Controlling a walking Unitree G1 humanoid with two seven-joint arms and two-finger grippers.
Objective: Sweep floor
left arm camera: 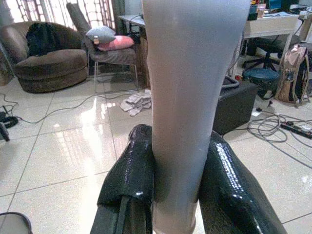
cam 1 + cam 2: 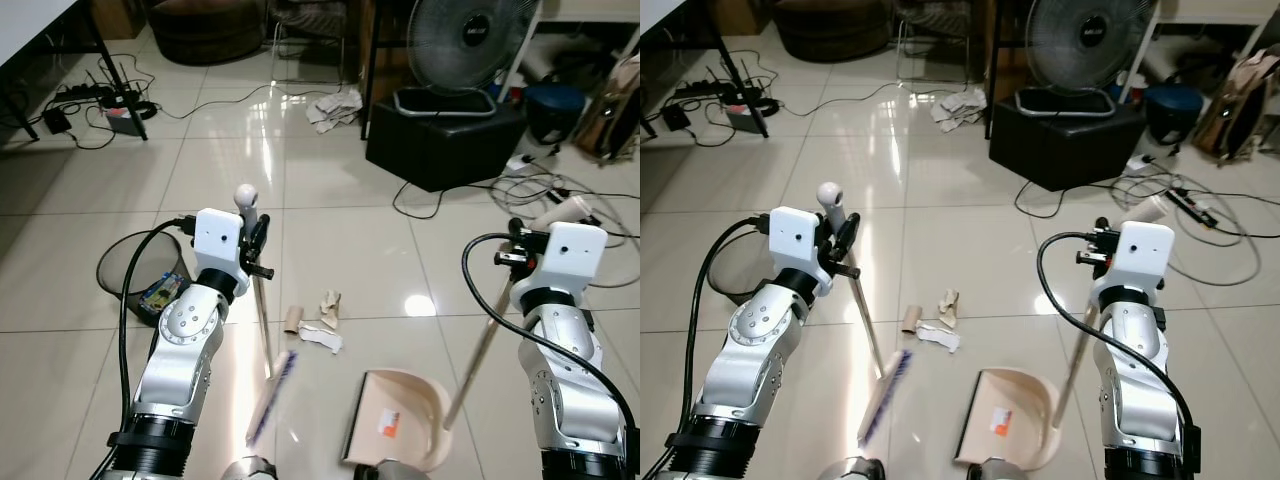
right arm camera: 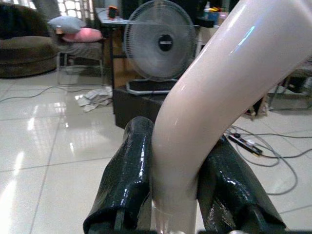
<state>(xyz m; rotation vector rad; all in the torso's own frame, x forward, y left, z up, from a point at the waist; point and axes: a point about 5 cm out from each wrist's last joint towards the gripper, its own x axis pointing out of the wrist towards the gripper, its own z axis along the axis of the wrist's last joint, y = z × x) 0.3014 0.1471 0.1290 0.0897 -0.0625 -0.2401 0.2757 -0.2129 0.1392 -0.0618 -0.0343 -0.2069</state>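
Glossy tiles [image 2: 330, 190] carry the mess: a cardboard tube [image 2: 291, 319] and paper scraps [image 2: 324, 325] lie between the broom head [image 2: 272, 395] on the left and the dustpan [image 2: 398, 417] on the right, near the robot. Left end effector [image 1: 178, 165] is clamped on the broom handle [image 2: 256, 280], bristles angled toward the litter, probably so a rightward stroke drives it into the pan. Right end effector [image 3: 173, 170] is closed around the dustpan's handle [image 2: 482, 350], keeping the pan's mouth on the floor as a catcher.
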